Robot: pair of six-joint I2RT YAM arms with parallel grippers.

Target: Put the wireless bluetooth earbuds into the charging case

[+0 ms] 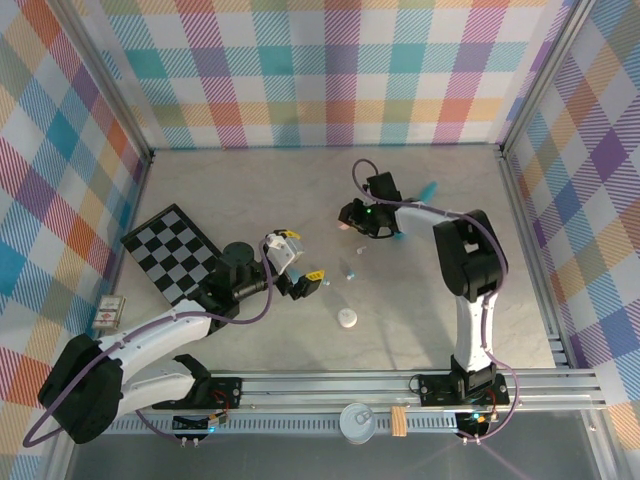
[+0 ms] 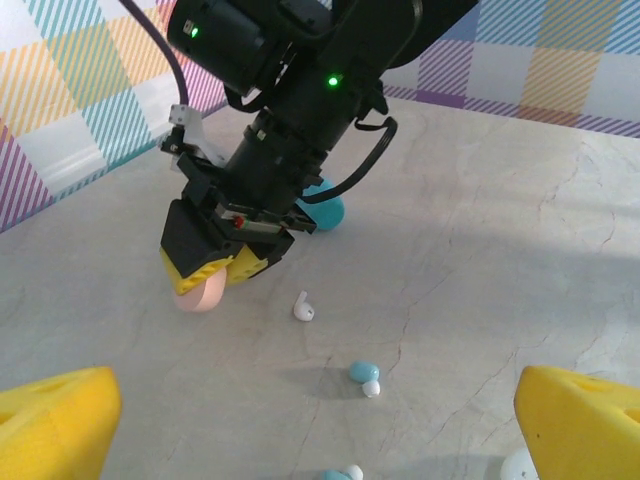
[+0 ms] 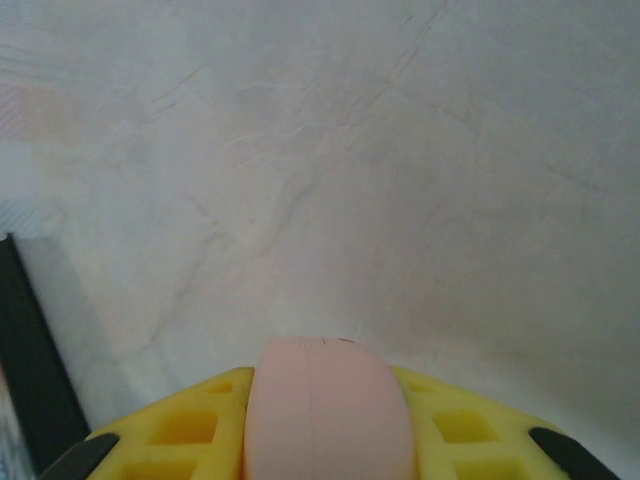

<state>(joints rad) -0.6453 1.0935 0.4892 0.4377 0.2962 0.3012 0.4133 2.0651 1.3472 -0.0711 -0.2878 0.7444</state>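
The task is at an early stage, with no earbud seen seated in any case. The right arm (image 1: 465, 260) has its jaws closed narrowly on a pink case (image 3: 328, 400) and holds it low at the counter (image 2: 500, 250); whether the case rests on the surface or hangs just over it I cannot tell. A thin seam runs across its top, and from that I judge the lid to be shut, so it would need opening before anything goes in. The earbuds lie loose on the counter. A white earbud (image 2: 303, 308) is near the pink case, a blue earbud (image 2: 361, 371) farther out touches a tiny white piece (image 2: 371, 388), and another blue and white pair (image 2: 340, 474) sits at the near edge of the left wrist view. The left arm (image 1: 160, 335) has its jaws spread wide and empty, poised above these loose buds. A teal case (image 2: 322, 210) sits behind the right arm's jaws and a white case (image 1: 347, 319) lies apart, nearer the arm bases. Picking up, opening and inserting all appear left to do.
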